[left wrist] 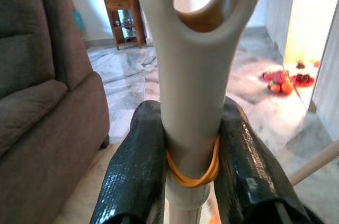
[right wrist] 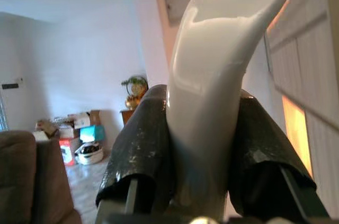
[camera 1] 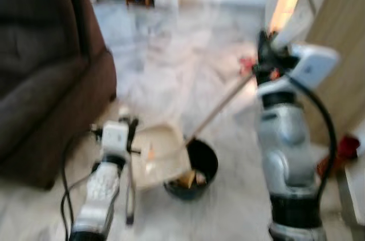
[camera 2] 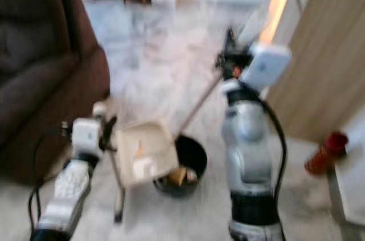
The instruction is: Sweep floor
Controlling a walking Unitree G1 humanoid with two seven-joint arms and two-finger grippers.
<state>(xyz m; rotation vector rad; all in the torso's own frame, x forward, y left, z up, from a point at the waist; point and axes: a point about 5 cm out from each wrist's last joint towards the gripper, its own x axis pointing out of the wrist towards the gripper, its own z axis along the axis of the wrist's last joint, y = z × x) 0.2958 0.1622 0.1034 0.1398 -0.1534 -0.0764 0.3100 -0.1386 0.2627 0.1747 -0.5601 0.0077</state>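
The left gripper point(left wrist: 190, 181) was pinching the beige broom handle point(left wrist: 193, 75), fingers point(left wrist: 135, 176) pressed on both sides, w/ a yellow rubber band point(left wrist: 193, 173) round the handle. The dustpan point(camera 1: 157, 152) was tilted over a black bin point(camera 1: 199, 167) on the marble floor point(camera 1: 171, 64), bits of rubbish inside the bin. The right gripper point(right wrist: 204, 166) was clamped on the white dustpan handle point(right wrist: 212, 86); the dustpan stick point(camera 1: 219, 107) slanted down to the pan at the bin. Brown sofa point(camera 1: 40, 70) at the robot's left.

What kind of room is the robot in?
Most likely a living room in a home: there is a big brown sofa, a shiny marble floor, and a small wooden side table against the far wall.
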